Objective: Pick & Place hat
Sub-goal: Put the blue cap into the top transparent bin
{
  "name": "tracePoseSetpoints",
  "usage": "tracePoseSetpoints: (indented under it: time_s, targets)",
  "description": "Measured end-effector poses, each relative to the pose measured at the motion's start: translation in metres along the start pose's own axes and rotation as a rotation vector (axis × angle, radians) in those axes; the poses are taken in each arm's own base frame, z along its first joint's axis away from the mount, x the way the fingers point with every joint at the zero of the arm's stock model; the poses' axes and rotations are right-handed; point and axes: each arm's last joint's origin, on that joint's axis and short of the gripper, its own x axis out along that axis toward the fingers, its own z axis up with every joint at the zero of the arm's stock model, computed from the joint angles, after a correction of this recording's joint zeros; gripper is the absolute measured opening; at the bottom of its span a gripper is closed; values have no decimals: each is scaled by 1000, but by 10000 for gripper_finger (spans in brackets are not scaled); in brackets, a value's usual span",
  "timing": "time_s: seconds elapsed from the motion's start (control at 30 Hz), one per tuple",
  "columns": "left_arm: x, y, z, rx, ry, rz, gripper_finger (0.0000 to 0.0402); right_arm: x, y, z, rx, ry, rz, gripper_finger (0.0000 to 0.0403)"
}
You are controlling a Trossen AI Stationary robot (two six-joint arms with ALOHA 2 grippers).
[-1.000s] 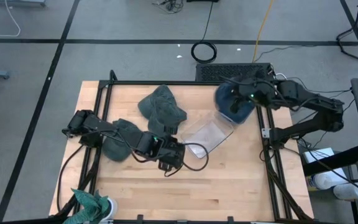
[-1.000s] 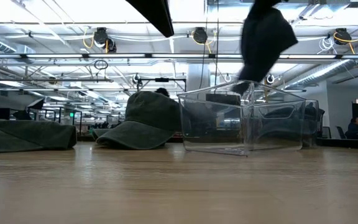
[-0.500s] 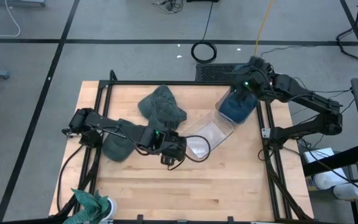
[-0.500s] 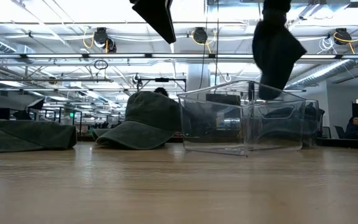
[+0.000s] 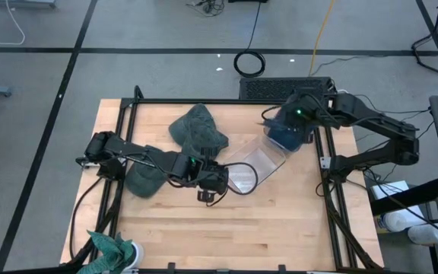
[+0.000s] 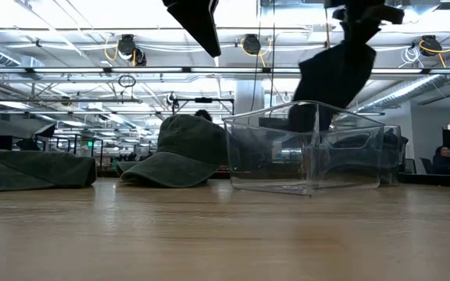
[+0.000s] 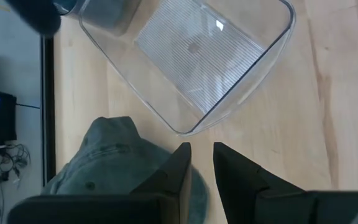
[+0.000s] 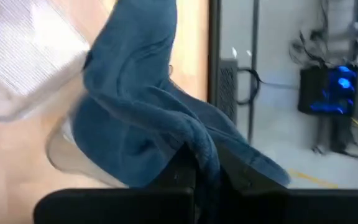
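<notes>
Clamped tight, my right jaws (image 5: 299,116) pinch a fold of the blue hat (image 5: 286,131) and hold it in the air near the table's (image 5: 280,228) far right corner, its loose end hanging just over the far end of the clear bin (image 5: 251,169). In the low view the hat (image 6: 330,78) droops as a dark limp sheet from my grip, its lower edge dipping toward the bin's (image 6: 311,148) rim. It is soft and light, I judge, with no stiffness to steer by: it swings, folds on itself and can catch the rim as it goes in. A pinch on bunched cloth near the crown is the hold I have, and it looks secure in my right wrist view (image 8: 148,124), where the fabric drapes over both of my fingers.

My left jaws (image 5: 210,190) hover well above the middle of the table, just beside the bin's near end, fingers (image 7: 173,174) nearly together and holding nothing. They sit close enough to the bin that I would keep them clear of the drop.

Two grey-green hats lie on the table: one (image 5: 198,131) toward the far edge, left of the bin, another (image 5: 144,176) under my left arm toward the left edge. A teal cloth (image 5: 109,247) sits at the near left corner. None of these blocks the bin's open top.
</notes>
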Motion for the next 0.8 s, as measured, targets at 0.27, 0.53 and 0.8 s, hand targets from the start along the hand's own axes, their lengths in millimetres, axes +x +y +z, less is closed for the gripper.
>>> tracePoseSetpoints:
  time_s: [0.27,0.53,0.8]
  targets:
    - [0,0,0,-6,0,1,77,-20,3,-8,185,-85,-81,7]
    - [0,0,0,-6,0,2,77,-30,11,-20,234,-88,-25,7]
    - [0,0,0,-11,0,3,77,-23,16,-18,250,-71,6,7]
